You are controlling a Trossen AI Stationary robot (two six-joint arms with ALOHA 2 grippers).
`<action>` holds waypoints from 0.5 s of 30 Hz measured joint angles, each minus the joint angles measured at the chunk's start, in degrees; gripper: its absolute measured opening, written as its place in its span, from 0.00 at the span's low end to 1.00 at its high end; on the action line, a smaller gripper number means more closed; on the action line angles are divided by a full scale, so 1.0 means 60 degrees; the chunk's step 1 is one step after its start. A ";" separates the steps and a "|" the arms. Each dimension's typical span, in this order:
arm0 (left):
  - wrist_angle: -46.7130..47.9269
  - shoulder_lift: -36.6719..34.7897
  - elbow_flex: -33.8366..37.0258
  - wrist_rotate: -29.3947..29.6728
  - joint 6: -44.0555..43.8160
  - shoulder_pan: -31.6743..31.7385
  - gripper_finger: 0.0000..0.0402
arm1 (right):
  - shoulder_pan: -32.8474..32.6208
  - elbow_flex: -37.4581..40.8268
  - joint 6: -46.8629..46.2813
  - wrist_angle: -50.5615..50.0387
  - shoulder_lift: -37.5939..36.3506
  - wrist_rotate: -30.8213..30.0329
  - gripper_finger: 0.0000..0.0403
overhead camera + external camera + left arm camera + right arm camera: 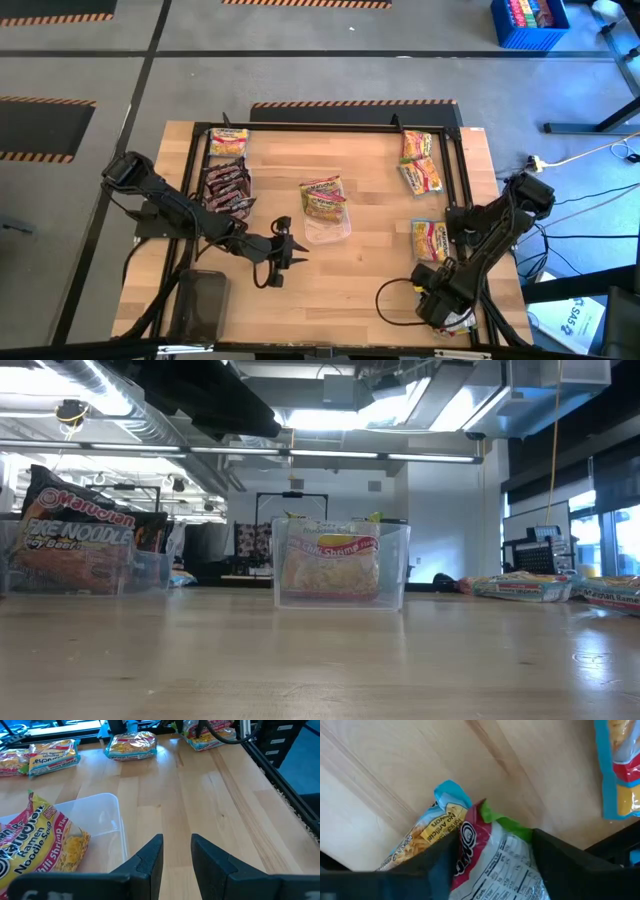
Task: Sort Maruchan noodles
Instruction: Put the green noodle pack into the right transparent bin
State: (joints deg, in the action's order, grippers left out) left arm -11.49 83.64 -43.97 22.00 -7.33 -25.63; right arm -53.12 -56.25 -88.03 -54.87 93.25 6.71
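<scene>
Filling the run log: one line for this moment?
left gripper open, empty, beside tray | right gripper around packet

Two arms work at one table (370, 270), one gripper each: the left gripper (283, 243) and the right gripper (440, 300).

Clear trays: two show. One tray (325, 228) sits mid-table, and a second tray (130, 572) lies to its left.

Yellow packets: two lie in the far-right group (418, 160), one packet (428, 240) sits nearer on the right, two rest in the middle tray, one on the table near the far left corner.

Dark red packets (227, 187): several, packed too tight to count.

At the right gripper, two packets show: a yellow one (427, 837) and a pale one (500, 857).
</scene>
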 joint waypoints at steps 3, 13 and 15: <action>0.0000 0.0000 0.0000 0.0000 0.0000 0.0000 0.23 | 0.0004 0.0000 0.0022 0.0015 0.0000 -0.0002 0.44; 0.0000 0.0000 0.0000 0.0000 -0.0004 0.0000 0.23 | 0.0127 -0.0004 0.1191 0.0044 0.0000 -0.0218 0.09; -0.0004 0.0000 0.0000 0.0000 -0.0004 0.0000 0.23 | 0.0127 -0.0004 0.1415 0.0056 0.0000 -0.0292 0.05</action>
State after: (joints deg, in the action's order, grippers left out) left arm -11.51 83.64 -43.97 22.00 -7.35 -25.63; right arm -52.36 -56.27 -79.54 -54.54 93.25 4.96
